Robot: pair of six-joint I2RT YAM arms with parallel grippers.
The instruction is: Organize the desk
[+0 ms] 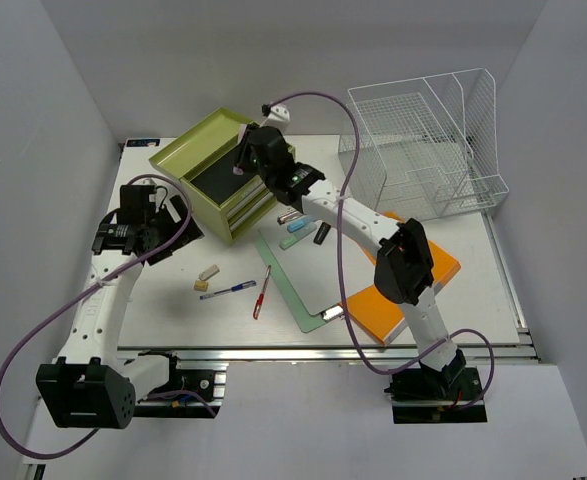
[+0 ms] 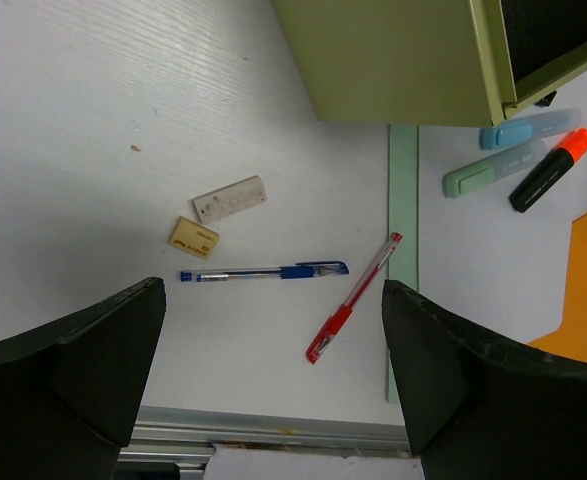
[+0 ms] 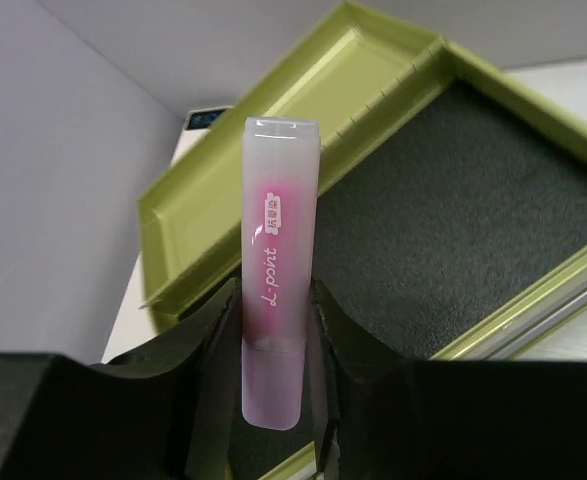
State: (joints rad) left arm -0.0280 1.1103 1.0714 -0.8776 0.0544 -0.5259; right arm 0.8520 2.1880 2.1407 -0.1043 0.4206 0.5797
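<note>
Desk (image 2: 93, 120): large flat white tabletop with a silver aluminium rail on its front edge. It lies beneath both pincers, and the rail runs just behind the left pincer's fingers.
Right pincer (image 3: 273, 330): clamped on a translucent pink plastic highlighter tube (image 3: 276, 250) with white lettering. The tube stands lengthwise between the fingers, its clear end poking past the tips.
Beyond right pincer: olive-green metal drawer box (image 3: 373, 110), its top tray lined with dark foam, directly behind the held tube.
Left pincer (image 2: 273, 300): jaws spread wide with nothing between them, hanging above the desk.
Under left pincer: blue clear-barrel ballpoint pen (image 2: 263, 272) and red clear-barrel ballpoint pen (image 2: 353, 312) lie in the gap between the fingers, near each other but apart. A white block eraser (image 2: 230, 198) and a small tan eraser (image 2: 193, 237) lie just beyond the blue pen.
Beside left pincer: pale green flat strip (image 2: 403, 200), lying past one finger. Beyond it a pale blue highlighter (image 2: 529, 128), a mint-green highlighter (image 2: 493, 172) and a black marker with orange cap (image 2: 551, 172) lie side by side.
Well apart from both pincers: white wire tray rack (image 1: 423, 150); flat orange folder (image 1: 441, 265).
</note>
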